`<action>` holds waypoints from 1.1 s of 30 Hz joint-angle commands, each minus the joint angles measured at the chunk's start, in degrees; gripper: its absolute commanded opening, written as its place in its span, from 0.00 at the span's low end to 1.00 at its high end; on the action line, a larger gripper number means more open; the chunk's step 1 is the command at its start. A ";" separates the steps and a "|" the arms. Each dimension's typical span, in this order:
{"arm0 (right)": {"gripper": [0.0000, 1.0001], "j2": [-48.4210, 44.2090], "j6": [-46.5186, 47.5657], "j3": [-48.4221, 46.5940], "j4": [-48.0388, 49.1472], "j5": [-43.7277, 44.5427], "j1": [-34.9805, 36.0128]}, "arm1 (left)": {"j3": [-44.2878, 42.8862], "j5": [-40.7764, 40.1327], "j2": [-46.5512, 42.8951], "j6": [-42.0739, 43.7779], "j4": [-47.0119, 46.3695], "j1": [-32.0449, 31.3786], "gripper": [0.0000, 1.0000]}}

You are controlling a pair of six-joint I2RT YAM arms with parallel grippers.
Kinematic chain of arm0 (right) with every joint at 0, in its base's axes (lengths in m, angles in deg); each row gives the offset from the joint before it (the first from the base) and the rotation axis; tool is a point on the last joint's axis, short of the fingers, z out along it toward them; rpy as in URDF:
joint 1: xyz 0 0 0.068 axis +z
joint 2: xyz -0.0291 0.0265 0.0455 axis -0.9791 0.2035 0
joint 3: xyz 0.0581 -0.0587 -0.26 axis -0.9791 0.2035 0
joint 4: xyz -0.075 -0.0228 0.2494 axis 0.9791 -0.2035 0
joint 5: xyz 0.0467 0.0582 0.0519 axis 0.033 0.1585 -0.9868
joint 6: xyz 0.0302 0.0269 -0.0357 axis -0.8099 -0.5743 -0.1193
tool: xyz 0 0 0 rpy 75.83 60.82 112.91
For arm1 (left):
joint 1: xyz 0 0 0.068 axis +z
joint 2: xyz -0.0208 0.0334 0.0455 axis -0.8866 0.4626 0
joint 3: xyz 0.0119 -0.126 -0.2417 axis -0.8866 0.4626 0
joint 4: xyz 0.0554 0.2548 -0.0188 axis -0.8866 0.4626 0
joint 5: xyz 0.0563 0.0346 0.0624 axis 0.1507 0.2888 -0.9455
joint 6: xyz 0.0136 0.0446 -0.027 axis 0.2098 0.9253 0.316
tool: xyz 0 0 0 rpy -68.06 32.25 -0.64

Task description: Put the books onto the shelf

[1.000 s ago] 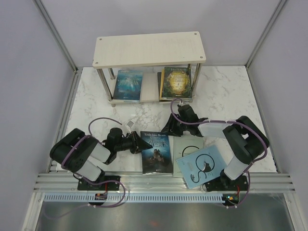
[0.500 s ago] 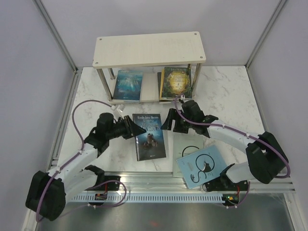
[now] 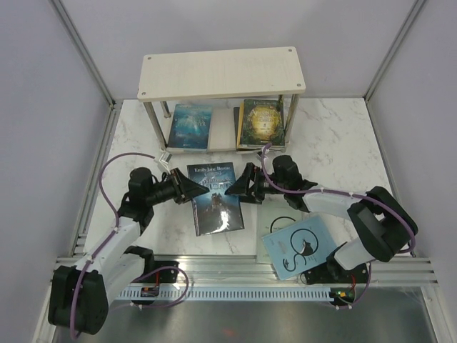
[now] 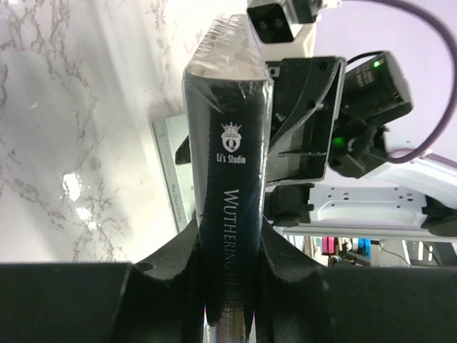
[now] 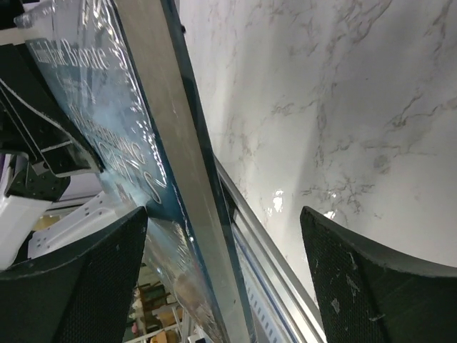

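A dark blue book (image 3: 214,200) is held above the marble table in front of the shelf (image 3: 221,72). My left gripper (image 3: 187,188) is shut on its spine (image 4: 231,179), which reads "Wuthering Heights" in the left wrist view. My right gripper (image 3: 240,187) stands open around the book's opposite edge (image 5: 168,143), with the page edge nearer its left finger (image 5: 86,286) and apart from the right one. On the shelf's lower board lie a blue book (image 3: 189,126) and a green-gold book (image 3: 260,122). A pale blue cat book (image 3: 296,245) and a grey book (image 3: 277,213) lie at the near right.
The shelf's silver legs (image 3: 153,123) stand at the back of the marble table (image 3: 335,136). An aluminium rail (image 3: 235,268) runs along the near edge. Grey walls close in both sides. Purple cables loop over both arms.
The left arm has carried the dark blue book away from the near edge, toward the shelf and slightly left. The right gripper has opened wide and shifted left to the book's right edge.
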 commanded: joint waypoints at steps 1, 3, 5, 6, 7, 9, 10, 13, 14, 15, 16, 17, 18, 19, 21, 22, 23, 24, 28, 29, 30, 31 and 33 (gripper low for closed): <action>0.90 0.23 -2.92 1.94 8.72 -3.56 0.20 | -2.45 7.55 -2.26 -8.89 -14.80 1.11 0.02; 0.89 -0.12 -3.36 2.47 9.77 -4.00 0.20 | -3.33 7.73 -1.82 -9.16 -15.06 1.46 0.02; 0.85 -0.56 -4.67 3.35 12.05 -4.35 0.64 | -4.29 7.47 -1.30 -9.33 -14.89 1.99 0.02; 0.84 -0.74 -5.11 3.61 12.93 -4.61 0.90 | -4.56 7.03 -1.12 -9.25 -14.71 2.17 0.02; 0.83 -0.74 -5.90 3.88 14.07 -5.31 1.25 | -4.91 6.59 -0.95 -9.25 -14.71 2.34 0.02; 0.79 -0.30 -7.83 4.05 17.85 -6.19 2.57 | -5.26 6.15 -0.25 -9.42 -14.80 2.70 0.02; 0.78 0.31 -8.45 3.97 18.99 -7.15 3.10 | -5.44 5.63 -0.24 -9.42 -14.80 2.87 0.02; 0.72 0.40 -10.12 3.88 22.08 -7.52 5.03 | -7.01 4.84 -0.33 -8.28 -11.47 4.62 0.02; 0.70 0.05 -10.47 4.14 22.17 -7.34 5.65 | -7.37 4.40 -0.68 -7.15 -10.42 5.67 0.02; 0.69 -0.12 -10.57 4.32 22.34 -7.17 5.83 | -7.90 4.04 -0.94 -6.53 -9.19 6.21 0.02; 0.68 -0.82 -10.83 4.67 22.52 -6.99 5.92 | -9.21 3.52 -1.55 -5.91 -7.00 6.47 0.02; 0.65 -1.18 -10.83 4.93 22.61 -6.73 6.00 | -9.92 3.25 -1.47 -4.43 -5.67 7.00 0.02; 0.62 -1.70 -11.18 5.11 22.87 -6.55 6.18 | -10.45 3.07 -1.38 -3.80 -4.88 7.18 0.02; 0.60 -1.97 -11.27 5.54 23.40 -6.29 6.18 | -11.41 3.07 -1.12 -3.36 -3.48 7.27 0.02; 0.56 -2.32 -11.62 5.72 23.66 -5.50 6.18 | -11.77 3.07 -0.86 -2.92 -3.29 7.53 0.02; 0.56 -2.50 -11.79 5.99 23.93 -5.06 6.27 | -12.03 3.25 -0.68 -2.83 -3.11 7.62 0.02; 0.55 -2.50 -11.97 6.08 24.54 -4.10 6.27 | -11.95 3.25 -0.51 -2.66 -2.85 7.62 0.02; 0.55 -2.41 -12.23 6.16 25.07 -3.57 6.27 | -11.86 3.42 -0.42 -2.48 -2.85 7.62 0.02; 0.54 -1.80 -15.04 7.48 30.76 -0.31 6.36 | -11.51 4.21 0.02 -2.30 -2.85 7.71 0.02; 0.53 -1.53 -15.74 7.74 32.26 0.30 6.44 | -11.42 4.48 0.46 -2.21 -2.85 7.62 0.02; 0.53 -0.75 -16.71 8.36 34.10 1.00 6.44 | -11.24 4.74 0.46 -2.21 -2.85 7.62 0.02; 0.53 -0.31 -17.68 8.62 38.65 1.27 6.44 | -11.07 4.74 0.46 -2.13 -2.85 7.71 0.02; 0.52 1.19 -20.66 9.32 44.80 1.80 6.44 | -10.81 5.18 0.99 -2.13 -2.85 7.71 0.02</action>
